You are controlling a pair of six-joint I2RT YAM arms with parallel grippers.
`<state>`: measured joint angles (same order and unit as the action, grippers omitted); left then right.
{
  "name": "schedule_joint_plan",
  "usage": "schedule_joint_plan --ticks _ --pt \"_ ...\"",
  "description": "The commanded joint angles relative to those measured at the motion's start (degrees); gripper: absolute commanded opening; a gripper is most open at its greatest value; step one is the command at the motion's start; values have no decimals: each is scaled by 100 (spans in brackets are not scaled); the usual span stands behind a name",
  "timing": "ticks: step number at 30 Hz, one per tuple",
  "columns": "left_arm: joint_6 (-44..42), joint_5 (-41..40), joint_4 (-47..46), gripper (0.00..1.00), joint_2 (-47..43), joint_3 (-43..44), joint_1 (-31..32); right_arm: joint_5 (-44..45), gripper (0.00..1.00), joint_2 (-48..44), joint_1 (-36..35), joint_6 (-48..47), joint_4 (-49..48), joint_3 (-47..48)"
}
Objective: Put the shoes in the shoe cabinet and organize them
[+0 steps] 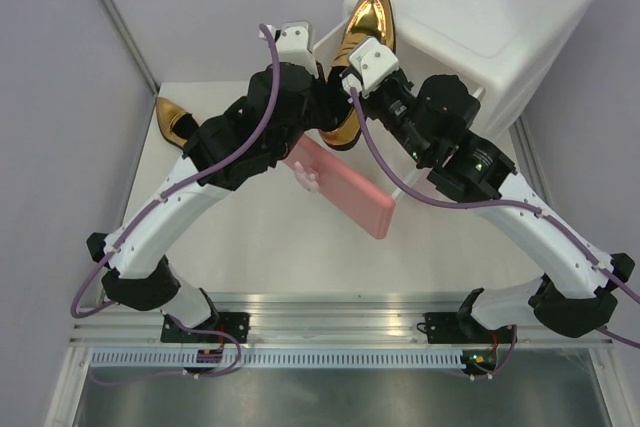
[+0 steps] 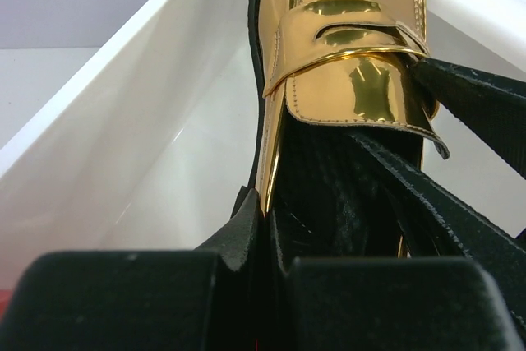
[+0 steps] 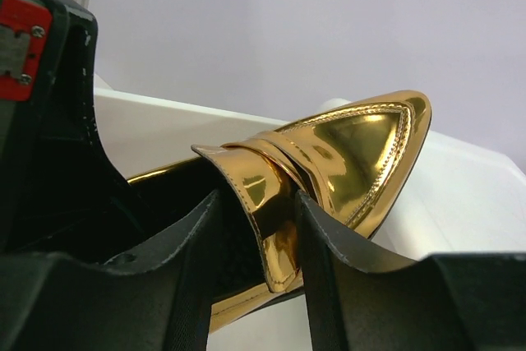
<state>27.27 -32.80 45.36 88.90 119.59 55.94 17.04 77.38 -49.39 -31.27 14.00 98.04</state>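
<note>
the white desk (image 1: pixel 270 237) runs from the arm bases up to the back, with pale wall panels close on its left and right. the shoe cabinet (image 1: pixel 500 17) fills the far right corner, its rounded white top facing up. in front of it a pink drawer (image 1: pixel 350 192) front slants across the middle of the desk, with its knob facing the left arm. both arms reach inward over it and meet above its far end.

there a gold shoe (image 1: pixel 368 12) is held up off the desk, toe pointing at the cabinet's left edge and overlapping it from above. the left tool (image 2: pixel 265 219) is clamped shut on the thin side wall of this shoe, beside its dark inside. the right tool (image 3: pixel 263 211) has a finger on each side of the shoe's gold tongue flap. i cannot tell whether it is squeezing the flap or only standing around it.

a second gold shoe (image 1: pixel 175 119) lies well apart at the desk's far left edge, partly under the left arm. bare desk shows between the drawer and the arm bases.
</note>
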Motion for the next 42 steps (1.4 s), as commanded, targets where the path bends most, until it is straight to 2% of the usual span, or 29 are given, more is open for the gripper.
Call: schedule_joint_plan --ticks 1,5,8,9,10,12,13,14,16,17,19,20,23,27,35,42 --pt "-90 370 -1038 2 -462 144 101 265 48 198 87 -222 -187 40" --pt "-99 388 -1073 2 -453 144 92 423 44 268 96 -318 -284 66" --pt "-99 423 -1108 2 -470 144 101 633 29 330 96 -450 -284 119" --pt "-107 432 -1109 2 -470 135 101 678 22 330 96 -485 -284 119" --pt "-116 441 -1117 2 -470 135 92 687 10 321 96 -547 -284 119" --pt "-142 458 -1196 2 -496 82 92 643 1 277 113 -591 -310 101" --pt "-186 450 -1231 4 -523 65 101 599 1 208 113 -635 -310 75" --pt "-204 432 -1275 14 -532 21 92 451 1 172 113 -652 -319 23" --pt "-283 423 -1477 25 -637 -111 92 353 1 67 131 -696 -310 -22" --pt "-318 406 -1547 38 -681 -181 92 301 1 40 122 -705 -293 -57" --pt "-371 379 -1758 52 -812 -339 84 177 1 -74 140 -758 -310 -136" --pt "-380 353 -1811 63 -848 -383 92 125 1 -109 131 -793 -327 -206" --pt "-476 274 -2005 74 -980 -507 83 -25 1 -224 157 -828 -328 -311" --pt "-626 169 -2040 84 -1059 -542 75 -428 1 -303 201 -759 -12 -233" --pt "-898 -271 -2190 85 -1279 -726 -22 -1184 1 -417 254 -495 988 136" --pt "-1004 -420 -2304 85 -1402 -972 -92 -1028 1 -646 245 -161 1201 154"
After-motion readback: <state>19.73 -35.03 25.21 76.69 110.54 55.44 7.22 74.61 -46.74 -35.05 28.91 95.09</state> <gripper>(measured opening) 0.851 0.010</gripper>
